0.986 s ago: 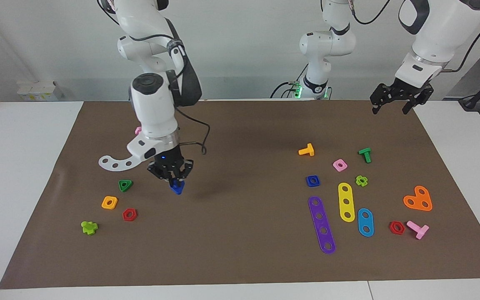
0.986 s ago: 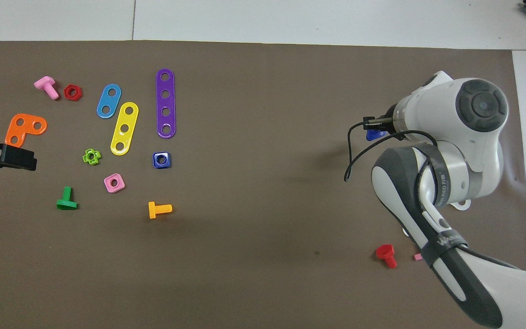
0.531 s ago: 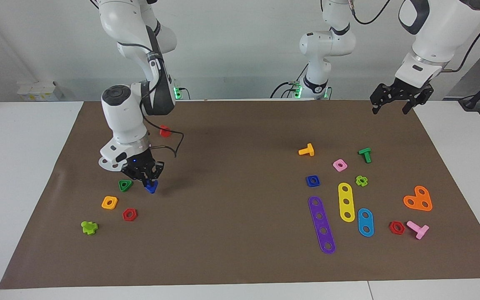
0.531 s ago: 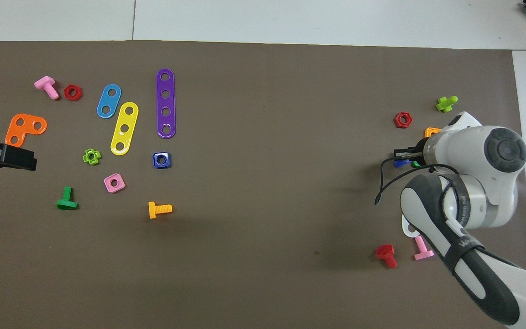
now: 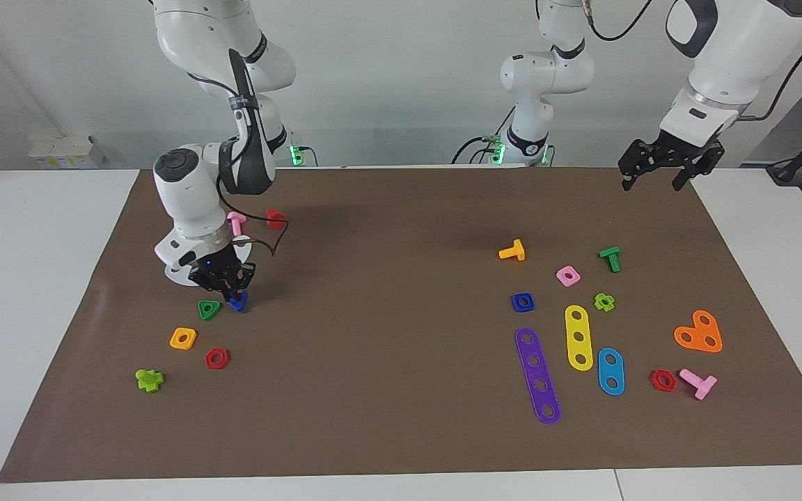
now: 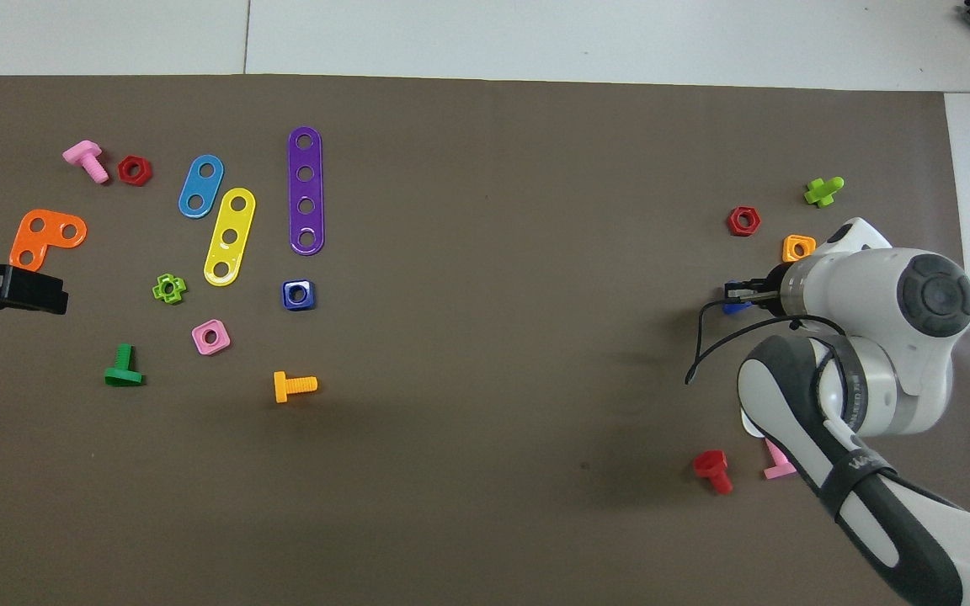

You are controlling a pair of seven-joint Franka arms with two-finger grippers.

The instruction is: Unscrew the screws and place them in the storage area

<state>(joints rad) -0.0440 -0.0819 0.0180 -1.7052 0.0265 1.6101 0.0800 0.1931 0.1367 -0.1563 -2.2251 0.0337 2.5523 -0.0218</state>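
My right gripper [image 5: 234, 295] is shut on the small blue screw [image 5: 237, 303], holding it head down very low over the brown mat [image 5: 387, 417]. The screw hangs right beside a green triangular nut [image 5: 209, 309], toward the right arm's end of the table. In the overhead view only a sliver of the blue screw [image 6: 733, 308] shows under the right gripper [image 6: 734, 293]. Whether the screw touches the mat I cannot tell. My left gripper [image 5: 651, 184] waits open and empty, raised over the middle of the mat's edge at the left arm's end, and it also shows as the left gripper [image 6: 30, 291].
Around the screw lie an orange square nut [image 5: 183, 338], a red hex nut [image 5: 216, 358], a lime cross piece [image 5: 149, 380], a red screw [image 5: 275, 218] and a pink screw [image 5: 236, 223]. Coloured strips [image 5: 537, 376], nuts and screws crowd the left arm's end.
My right arm has carried the blue screw toward its own end of the table and lowered it beside the green triangular nut. The left arm has not moved.
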